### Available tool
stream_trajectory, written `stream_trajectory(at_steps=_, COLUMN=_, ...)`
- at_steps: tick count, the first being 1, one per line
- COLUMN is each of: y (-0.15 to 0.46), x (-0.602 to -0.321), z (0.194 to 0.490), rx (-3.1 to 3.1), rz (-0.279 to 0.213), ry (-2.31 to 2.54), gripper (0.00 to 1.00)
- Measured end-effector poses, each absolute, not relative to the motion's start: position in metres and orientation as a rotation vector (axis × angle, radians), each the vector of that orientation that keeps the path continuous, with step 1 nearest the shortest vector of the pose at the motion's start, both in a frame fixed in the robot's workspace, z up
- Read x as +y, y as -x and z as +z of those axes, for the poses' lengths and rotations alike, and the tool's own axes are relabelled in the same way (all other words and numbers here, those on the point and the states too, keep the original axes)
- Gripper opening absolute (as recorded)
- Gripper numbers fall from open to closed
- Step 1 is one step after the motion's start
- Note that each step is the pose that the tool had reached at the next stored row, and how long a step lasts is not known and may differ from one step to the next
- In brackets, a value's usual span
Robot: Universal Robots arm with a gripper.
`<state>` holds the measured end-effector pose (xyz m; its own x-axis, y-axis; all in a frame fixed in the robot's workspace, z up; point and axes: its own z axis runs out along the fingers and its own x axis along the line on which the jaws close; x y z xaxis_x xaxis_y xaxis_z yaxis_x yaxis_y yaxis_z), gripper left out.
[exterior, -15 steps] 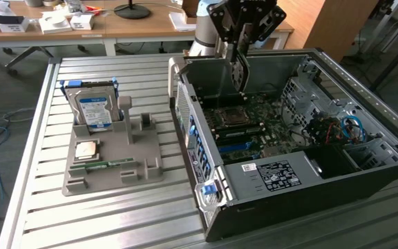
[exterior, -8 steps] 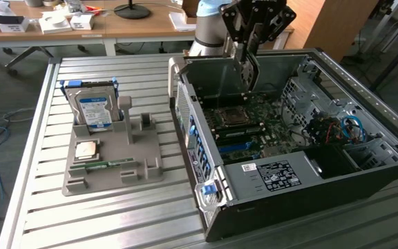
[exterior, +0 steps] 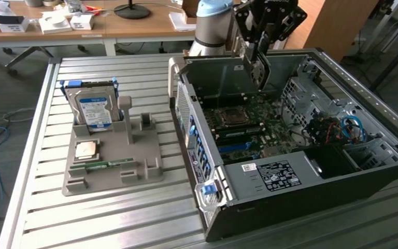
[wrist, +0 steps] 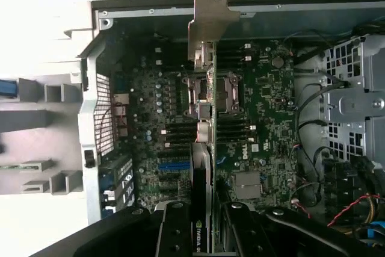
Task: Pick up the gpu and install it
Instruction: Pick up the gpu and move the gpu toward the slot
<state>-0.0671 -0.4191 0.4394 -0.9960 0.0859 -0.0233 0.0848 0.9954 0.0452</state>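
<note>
My black gripper (exterior: 261,44) hangs above the back part of the open computer case (exterior: 365,171), shut on the gpu (exterior: 257,70). The card hangs on edge, its lower end down inside the case above the motherboard (exterior: 254,127). In the wrist view the gpu (wrist: 203,148) shows edge-on between my fingers (wrist: 174,233), with its silvery bracket (wrist: 210,22) at the far end near the case's rear wall. Under it lie the motherboard (wrist: 264,106), the CPU socket (wrist: 225,91) and a blue slot (wrist: 171,165). I cannot tell whether the card touches the board.
On the slatted metal table (exterior: 116,218), a grey holder tray (exterior: 112,161) stands at the exterior view's left with a hard drive (exterior: 94,110), a CPU (exterior: 86,150) and a memory stick (exterior: 105,165). Cables and drive cages (exterior: 344,129) fill the case's right side. A cluttered wooden desk (exterior: 143,26) stands behind.
</note>
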Motion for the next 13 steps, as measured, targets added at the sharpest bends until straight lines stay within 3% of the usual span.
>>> stream_trajectory(at_steps=13, y=0.034, x=-0.419, z=0.439, rx=3.113, rz=0.069, ry=-0.125, gripper=0.26)
